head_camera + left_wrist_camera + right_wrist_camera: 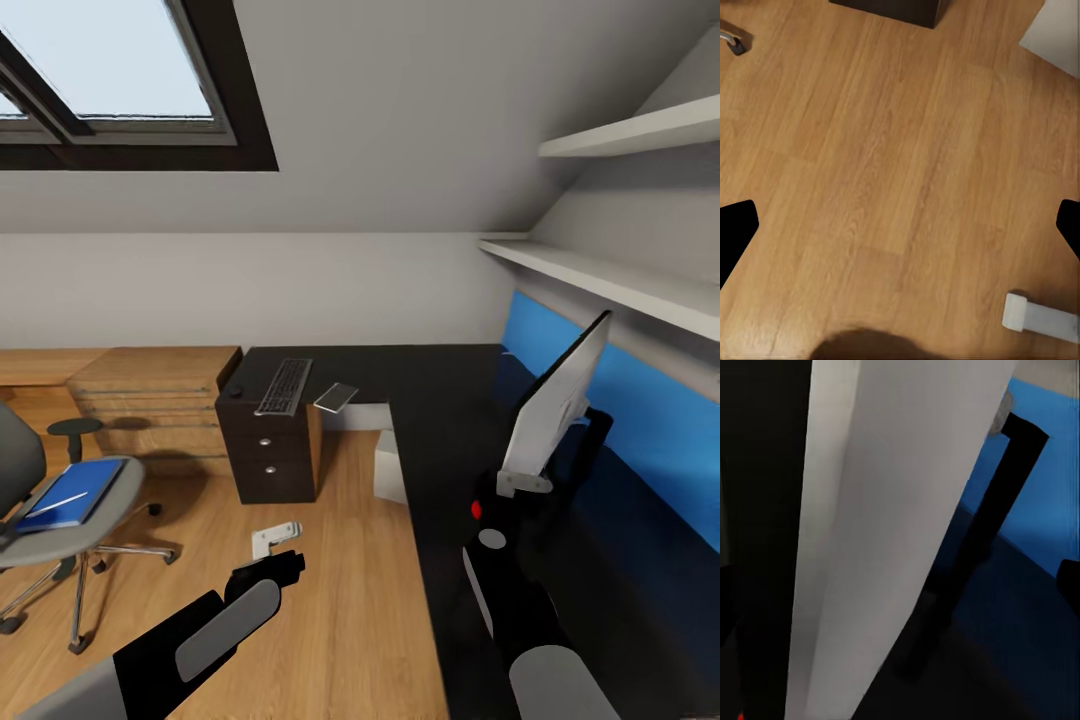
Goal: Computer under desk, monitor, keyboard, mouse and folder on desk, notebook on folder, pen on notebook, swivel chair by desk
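Note:
The monitor (556, 405) stands tilted and edge-on over the right wing of the black desk (440, 400), its pale grey back (892, 510) close in the right wrist view. My right gripper (512, 492) is at its lower corner by the red light, open, the panel's edge between its jaws; one fingertip (1069, 585) shows. The keyboard (285, 386), mouse (235, 390) and grey notebook (336, 396) lie on the desk's far wing. The blue folder (70, 494) with the pen (58, 503) on it lies on the swivel chair (95, 530). The computer (388, 466) sits under the desk. My left gripper (272, 572) hangs open over the floor.
A black drawer unit (268, 450) stands under the far wing, with a wood cabinet (155, 395) to its left. A white foot of the desk rests on the wood floor (892, 172). Two white shelves (610, 275) run above the blue back panel (650, 400).

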Motion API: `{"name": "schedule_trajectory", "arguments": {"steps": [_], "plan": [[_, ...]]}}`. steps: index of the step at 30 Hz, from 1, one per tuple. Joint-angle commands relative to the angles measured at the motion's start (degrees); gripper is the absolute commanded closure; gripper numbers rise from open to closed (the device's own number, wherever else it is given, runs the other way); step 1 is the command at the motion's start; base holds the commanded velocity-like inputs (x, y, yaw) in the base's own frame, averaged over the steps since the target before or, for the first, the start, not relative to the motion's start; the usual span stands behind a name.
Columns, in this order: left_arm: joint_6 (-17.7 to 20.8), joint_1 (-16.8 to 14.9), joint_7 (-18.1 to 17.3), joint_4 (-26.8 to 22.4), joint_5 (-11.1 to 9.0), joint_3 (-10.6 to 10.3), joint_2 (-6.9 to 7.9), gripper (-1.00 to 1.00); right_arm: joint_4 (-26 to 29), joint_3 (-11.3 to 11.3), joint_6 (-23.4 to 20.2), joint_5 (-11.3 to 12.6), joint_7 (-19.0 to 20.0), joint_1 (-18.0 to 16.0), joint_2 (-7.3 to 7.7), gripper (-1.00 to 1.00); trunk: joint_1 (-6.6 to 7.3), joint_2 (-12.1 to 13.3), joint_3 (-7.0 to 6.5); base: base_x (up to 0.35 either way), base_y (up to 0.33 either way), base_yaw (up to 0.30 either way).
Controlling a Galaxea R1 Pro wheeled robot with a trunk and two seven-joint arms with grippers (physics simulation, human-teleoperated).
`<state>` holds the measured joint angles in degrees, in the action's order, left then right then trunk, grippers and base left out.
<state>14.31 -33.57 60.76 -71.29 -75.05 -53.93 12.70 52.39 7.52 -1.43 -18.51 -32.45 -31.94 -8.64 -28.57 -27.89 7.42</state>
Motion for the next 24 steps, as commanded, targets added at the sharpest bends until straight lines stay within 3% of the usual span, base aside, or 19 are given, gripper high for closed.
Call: {"name": "schedule_trajectory", "arguments": {"steps": [1,24], "plan": [[0.36,-0.1,0.32,-0.08,-0.1,-0.12,0.06,-1.0,0.01,0.16,-0.15,-0.48,-0.07,-0.05,-0.06,-1.0,-0.01,-0.12,0.12,-0.245,-0.194,0.0],[0.36,-0.1,0.32,-0.08,-0.01,-0.04,0.13,-1.0,0.08,0.12,-0.15,-0.48,-0.07,-0.05,-0.06,-1.0,-0.01,-0.12,0.12,-0.209,-0.252,0.0]]}}
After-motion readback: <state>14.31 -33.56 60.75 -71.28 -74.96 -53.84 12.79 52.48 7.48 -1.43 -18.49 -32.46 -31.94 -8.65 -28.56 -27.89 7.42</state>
